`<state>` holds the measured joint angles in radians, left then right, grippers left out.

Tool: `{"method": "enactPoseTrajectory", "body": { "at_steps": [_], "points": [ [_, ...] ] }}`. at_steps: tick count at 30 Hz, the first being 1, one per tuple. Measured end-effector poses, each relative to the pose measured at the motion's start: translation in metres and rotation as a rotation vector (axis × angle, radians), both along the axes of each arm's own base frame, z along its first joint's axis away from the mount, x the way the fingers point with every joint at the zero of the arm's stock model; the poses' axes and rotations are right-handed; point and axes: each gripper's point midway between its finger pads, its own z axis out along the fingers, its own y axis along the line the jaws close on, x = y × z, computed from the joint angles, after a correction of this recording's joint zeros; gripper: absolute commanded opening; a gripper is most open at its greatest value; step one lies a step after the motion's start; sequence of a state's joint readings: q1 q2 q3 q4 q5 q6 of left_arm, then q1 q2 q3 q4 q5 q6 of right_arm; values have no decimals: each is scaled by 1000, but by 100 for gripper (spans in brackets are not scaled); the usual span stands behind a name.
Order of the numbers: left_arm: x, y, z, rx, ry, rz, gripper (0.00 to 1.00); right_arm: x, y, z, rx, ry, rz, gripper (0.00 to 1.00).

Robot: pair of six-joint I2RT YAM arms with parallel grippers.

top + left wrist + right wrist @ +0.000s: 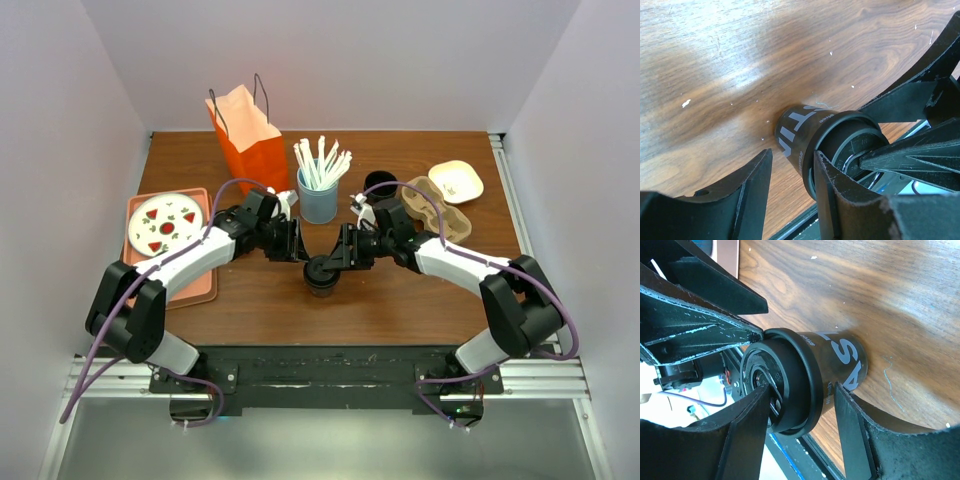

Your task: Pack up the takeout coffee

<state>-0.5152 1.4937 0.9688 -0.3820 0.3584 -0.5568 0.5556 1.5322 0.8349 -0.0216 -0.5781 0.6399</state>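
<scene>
As seen from the top camera, found the takeout coffee (322, 272) standing upright on the wooden surface (262, 300), just below the middle of the frame and below the blue straw holder (318, 203). Caught the left claw (792, 160) at its upper left, spread wide of any grip, with one finger (832, 200) laid against the rim of the black lid (850, 135) in the wrist view. Caught the right claw (802, 387) at its upper right, spread too, fingers (740, 440) either side of that lid, nothing pinched. Picked out white lettering (847, 357) on the brown wall.
</scene>
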Motion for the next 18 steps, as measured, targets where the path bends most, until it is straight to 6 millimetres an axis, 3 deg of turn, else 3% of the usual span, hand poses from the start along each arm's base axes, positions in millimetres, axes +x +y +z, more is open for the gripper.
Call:
{"method": "enactPoseTrajectory", "body": {
  "at_steps": [10,18],
  "points": [
    [-1,0,1,-5,3,1,45,-2,1,-1,-13,-14,11,50],
    [-3,0,7,-3,5,-1,55,-11,5,1,-19,-28,46,49]
  ]
}}
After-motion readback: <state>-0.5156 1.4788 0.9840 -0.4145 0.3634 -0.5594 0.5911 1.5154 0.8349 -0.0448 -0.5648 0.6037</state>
